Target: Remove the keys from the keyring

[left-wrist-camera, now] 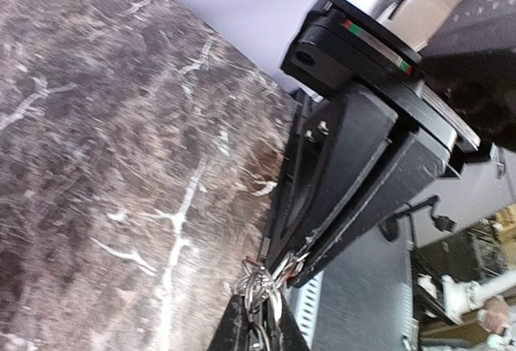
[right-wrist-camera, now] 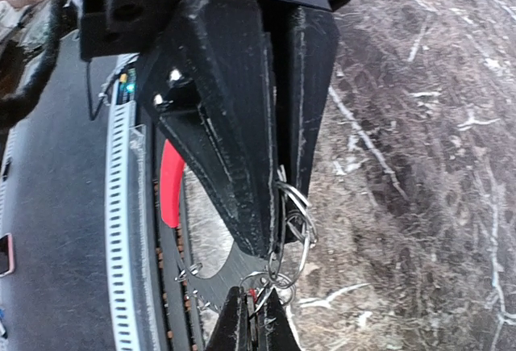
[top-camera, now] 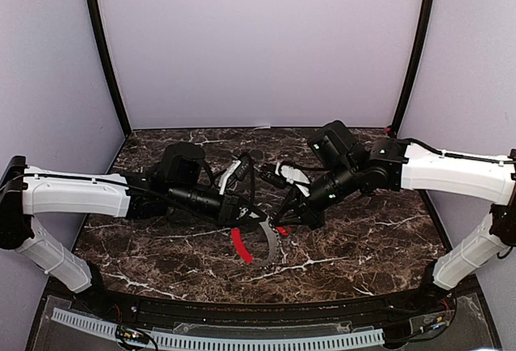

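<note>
The keyring [top-camera: 267, 248] is a thin grey ring with a curved red sleeve [top-camera: 239, 244]. It hangs between my two grippers just above the marble table [top-camera: 363, 238]. In the right wrist view the ring [right-wrist-camera: 214, 274] and its sleeve [right-wrist-camera: 170, 181] show behind the fingers. A cluster of small wire rings [right-wrist-camera: 292, 220] links both grippers. My left gripper [top-camera: 255, 220] is shut on these small rings [left-wrist-camera: 262, 290]. My right gripper [top-camera: 284, 223] is shut on the key, a tiny red bit [right-wrist-camera: 256, 292] between its tips. The key also shows in the top view [top-camera: 282, 230].
A white perforated strip [top-camera: 218, 340] runs along the near edge below the table. Black frame posts [top-camera: 103, 52] stand at the back corners against lilac walls. Both arms meet close together at the table's middle.
</note>
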Motion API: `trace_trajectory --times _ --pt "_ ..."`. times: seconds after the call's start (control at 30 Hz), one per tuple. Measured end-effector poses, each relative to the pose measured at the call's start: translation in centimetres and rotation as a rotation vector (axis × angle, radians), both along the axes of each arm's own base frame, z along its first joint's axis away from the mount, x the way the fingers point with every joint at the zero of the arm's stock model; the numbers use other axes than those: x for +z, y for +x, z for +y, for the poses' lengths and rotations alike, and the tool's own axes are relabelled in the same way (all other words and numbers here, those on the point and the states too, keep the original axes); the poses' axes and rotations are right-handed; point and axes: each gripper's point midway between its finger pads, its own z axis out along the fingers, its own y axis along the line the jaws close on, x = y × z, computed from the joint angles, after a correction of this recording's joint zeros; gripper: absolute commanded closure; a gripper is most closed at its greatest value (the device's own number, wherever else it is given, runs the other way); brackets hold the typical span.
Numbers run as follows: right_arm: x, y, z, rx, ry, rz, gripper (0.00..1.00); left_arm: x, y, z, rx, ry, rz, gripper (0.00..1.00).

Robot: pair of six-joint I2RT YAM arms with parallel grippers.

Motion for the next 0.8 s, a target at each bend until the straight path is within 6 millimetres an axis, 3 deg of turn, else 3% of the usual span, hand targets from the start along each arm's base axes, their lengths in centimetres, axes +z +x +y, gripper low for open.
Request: trace_trajectory --times 0.47,0.8 --pt "-0.6 3.5 0.7 -0.108 -0.067 -0.129 1.0 -0.5 3.3 0.7 0.125 0.081 -0.185 1.0" --pt "-0.7 5.5 1.5 -0.17 -0.068 -0.11 1.0 -1.2 5.1 1.6 0.229 0.144 -0.284 1.0"
